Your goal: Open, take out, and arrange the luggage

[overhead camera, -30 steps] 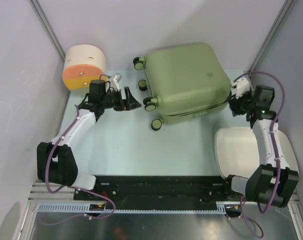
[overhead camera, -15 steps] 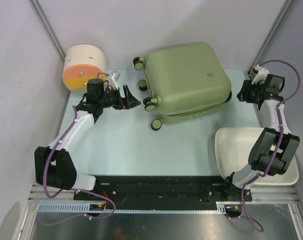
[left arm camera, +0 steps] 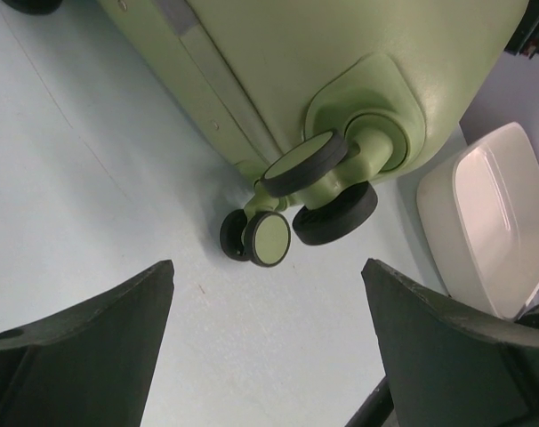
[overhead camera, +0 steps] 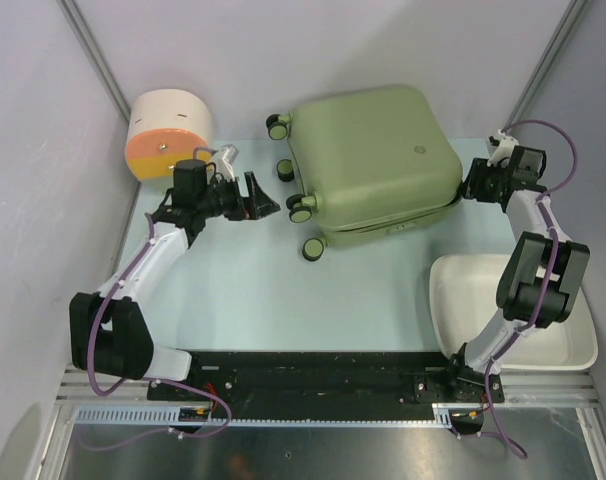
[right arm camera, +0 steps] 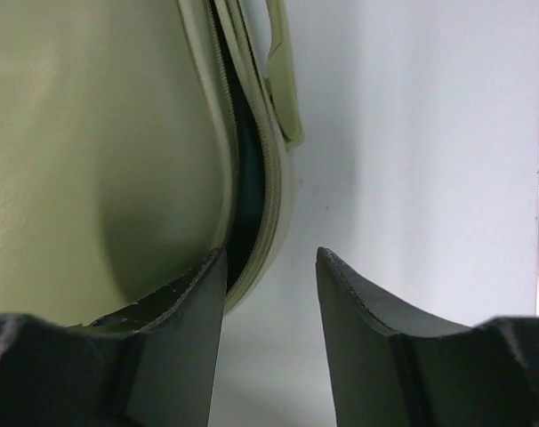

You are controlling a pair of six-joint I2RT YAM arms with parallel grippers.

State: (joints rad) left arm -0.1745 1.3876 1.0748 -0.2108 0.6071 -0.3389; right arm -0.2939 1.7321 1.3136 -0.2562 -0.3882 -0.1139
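The luggage [overhead camera: 368,160] is a pale olive-green suitcase lying flat at the back middle, wheels [overhead camera: 301,208] toward the left. Its zip seam gapes a little along the right and near side. My left gripper [overhead camera: 266,197] is open and empty, just left of the wheels. In the left wrist view its jaws [left arm camera: 268,267] frame the bare table below the wheels [left arm camera: 305,165]. My right gripper [overhead camera: 470,188] is partly open and closing at the suitcase's right corner. In the right wrist view its jaws [right arm camera: 271,253] straddle the lower shell's rim beside the dark gap [right arm camera: 247,178].
A round cream-and-orange drum container [overhead camera: 168,133] stands at the back left, behind the left wrist. A white oval basin [overhead camera: 483,300] sits at the near right, also in the left wrist view [left arm camera: 492,222]. Grey walls close in on both sides and behind.
My right arm has shifted, and its gripper has moved down near the suitcase's right corner. The left arm has barely moved.
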